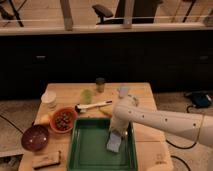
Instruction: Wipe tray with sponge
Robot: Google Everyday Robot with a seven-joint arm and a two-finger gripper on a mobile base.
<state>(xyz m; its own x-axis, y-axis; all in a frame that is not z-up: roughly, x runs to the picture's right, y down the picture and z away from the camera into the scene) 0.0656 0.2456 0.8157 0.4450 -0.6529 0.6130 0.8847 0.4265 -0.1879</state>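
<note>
A green tray [85, 150] lies at the front middle of the wooden table. A pale grey-blue sponge [114, 144] rests on the tray floor near its right wall. My gripper [118, 131] comes down from the white arm [165, 121] on the right and presses on the sponge's top end. The arm hides the tray's right back corner.
An orange bowl [63, 120] of dark pieces and a dark red bowl [35, 137] stand left of the tray. A brush [92, 106], a green cup [87, 96], a jar [100, 84], a small glass [123, 91] and a white cup [49, 99] stand behind. A brown block [46, 160] lies front left.
</note>
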